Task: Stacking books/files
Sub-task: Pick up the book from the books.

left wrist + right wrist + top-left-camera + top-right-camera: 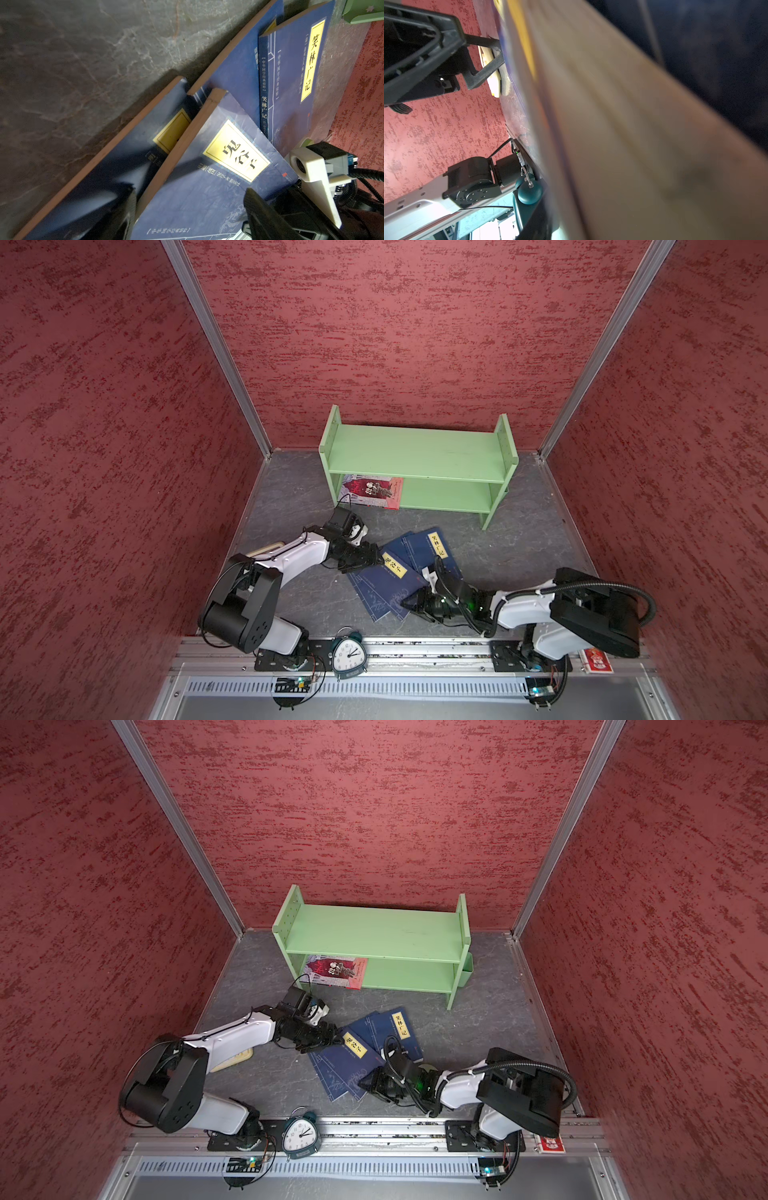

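Several navy books with yellow labels lie overlapped on the grey floor. The top navy book point(384, 587) point(207, 187) rests tilted over another point(116, 166). A third navy book point(432, 551) point(297, 83) lies farther back. My left gripper point(371, 558) point(191, 212) is open at the top book's left edge, its fingers point(261, 209) wide over the cover. My right gripper point(415, 603) is at that book's near right corner, closing on it. The book's page edge point(623, 135) fills the right wrist view. A red-and-white book point(372, 491) lies on the lower shelf.
A green two-tier shelf point(415, 452) stands at the back wall. A teal alarm clock point(348, 655) stands on the front rail. A cream calculator point(232, 1058) lies under the left arm, and a red packet point(596, 659) sits at the front right. Red walls close three sides.
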You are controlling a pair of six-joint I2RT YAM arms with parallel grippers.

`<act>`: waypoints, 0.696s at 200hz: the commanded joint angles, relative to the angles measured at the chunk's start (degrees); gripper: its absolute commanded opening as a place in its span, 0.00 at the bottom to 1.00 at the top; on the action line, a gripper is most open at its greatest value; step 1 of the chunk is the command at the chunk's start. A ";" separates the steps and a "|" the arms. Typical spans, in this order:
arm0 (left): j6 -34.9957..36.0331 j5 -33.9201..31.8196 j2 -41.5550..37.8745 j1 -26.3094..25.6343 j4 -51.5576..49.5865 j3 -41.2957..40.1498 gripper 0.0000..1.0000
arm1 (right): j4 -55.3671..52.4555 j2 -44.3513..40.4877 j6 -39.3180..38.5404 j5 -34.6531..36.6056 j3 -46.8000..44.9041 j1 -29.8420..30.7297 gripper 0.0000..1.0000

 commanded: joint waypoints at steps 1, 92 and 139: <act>0.64 1.67 -1.59 -0.28 -0.69 -0.66 0.82 | -2.16 -4.19 0.02 3.27 0.37 0.68 0.27; 1.54 4.70 -3.12 0.77 -1.92 1.47 0.82 | 0.56 -8.08 -2.39 6.02 -1.48 0.72 0.05; 6.63 6.14 -7.09 8.11 -14.60 11.14 0.83 | -5.36 -16.58 -6.80 4.06 -0.69 0.72 0.03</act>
